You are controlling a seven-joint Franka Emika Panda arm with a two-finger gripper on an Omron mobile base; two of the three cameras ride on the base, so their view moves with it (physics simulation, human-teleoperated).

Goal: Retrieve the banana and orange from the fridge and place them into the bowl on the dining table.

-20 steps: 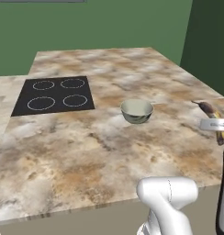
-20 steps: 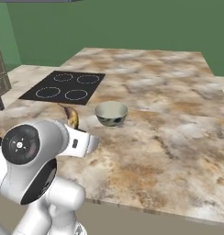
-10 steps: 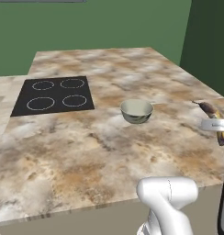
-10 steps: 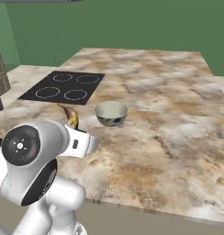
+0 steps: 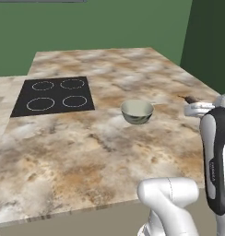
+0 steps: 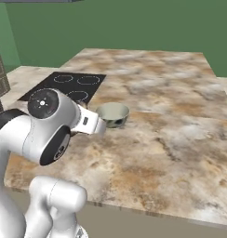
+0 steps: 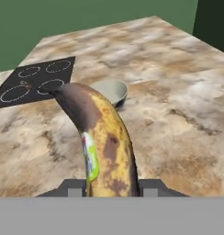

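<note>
Since a second ago the arm has swung across, covering most of the banana (image 7: 104, 142) in both base views. It fills the hand view's centre, clamped between the closed fingers of the gripper (image 7: 113, 189). Beyond its dark tip, at upper centre, sits the bowl (image 7: 111, 91) on the dining table (image 7: 178, 110), the cooktop (image 7: 26, 82) at upper left.

The marbled table (image 5: 100, 152) carries a black cooktop (image 5: 54, 94) set into it at 10 o'clock and a bowl (image 5: 137, 112) near centre, at 3 o'clock of the cooktop
</note>
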